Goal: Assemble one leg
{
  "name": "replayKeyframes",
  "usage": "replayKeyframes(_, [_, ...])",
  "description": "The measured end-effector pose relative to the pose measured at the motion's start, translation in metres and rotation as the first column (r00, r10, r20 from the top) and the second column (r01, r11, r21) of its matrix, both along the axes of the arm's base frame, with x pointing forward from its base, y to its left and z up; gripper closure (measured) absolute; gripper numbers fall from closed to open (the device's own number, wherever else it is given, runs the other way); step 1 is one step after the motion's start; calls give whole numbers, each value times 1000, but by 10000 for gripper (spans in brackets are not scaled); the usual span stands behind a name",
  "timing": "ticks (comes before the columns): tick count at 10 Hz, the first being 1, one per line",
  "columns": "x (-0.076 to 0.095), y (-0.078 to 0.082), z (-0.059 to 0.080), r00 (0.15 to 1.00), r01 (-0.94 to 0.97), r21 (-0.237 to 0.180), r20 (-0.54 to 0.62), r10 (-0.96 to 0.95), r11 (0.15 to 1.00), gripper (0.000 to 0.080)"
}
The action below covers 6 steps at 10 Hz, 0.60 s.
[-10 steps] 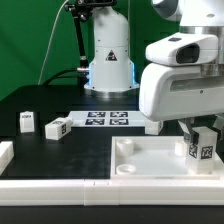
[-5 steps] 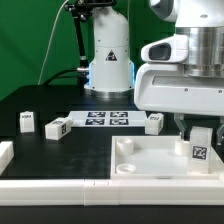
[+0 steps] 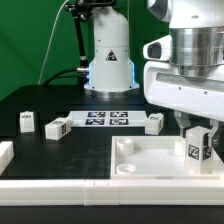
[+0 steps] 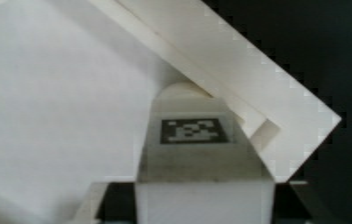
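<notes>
Count, exterior view: four legs. One leg (image 3: pixel 197 148) over the tray (image 3: pixel 150 160). Two legs left of the tray on the table (image 3: pixel 60 160), one behind it: (image 3: pixel 26 122), (image 3: pixel 57 127), (image 3: pixel 154 122). One tray. One marker board (image 3: pixel 108 119). One gripper (image 3: pixel 196 130).

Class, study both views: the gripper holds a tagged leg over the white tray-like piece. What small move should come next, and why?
Probably opening the fingers to release the leg. The gripper is shut on the leg, held upright over the corner of the tray-like piece at the exterior view's right. The wrist view shows the leg against that corner's raised rim. It already looks seated.
</notes>
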<state>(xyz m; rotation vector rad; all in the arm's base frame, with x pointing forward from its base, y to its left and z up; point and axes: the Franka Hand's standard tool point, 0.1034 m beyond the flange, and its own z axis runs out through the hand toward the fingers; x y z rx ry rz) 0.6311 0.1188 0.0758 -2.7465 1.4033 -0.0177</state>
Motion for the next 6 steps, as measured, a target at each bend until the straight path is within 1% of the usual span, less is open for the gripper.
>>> replayKeyframes(2, [-1,2,0,999,50,-2,-3,-50,999,508])
replayKeyframes(3, [-1,2,-1,999,37,-3,-3,-37,999,391])
replayKeyframes(4, [-2,2,-1,1000,-15,-5,-14,15,1000,258])
replayKeyframes(5, [-2,3,-1,997,-77,-6,-30,76,997,258])
replayKeyframes(6, [-1,3,-1,985,-170,-8,-18,169,985,169])
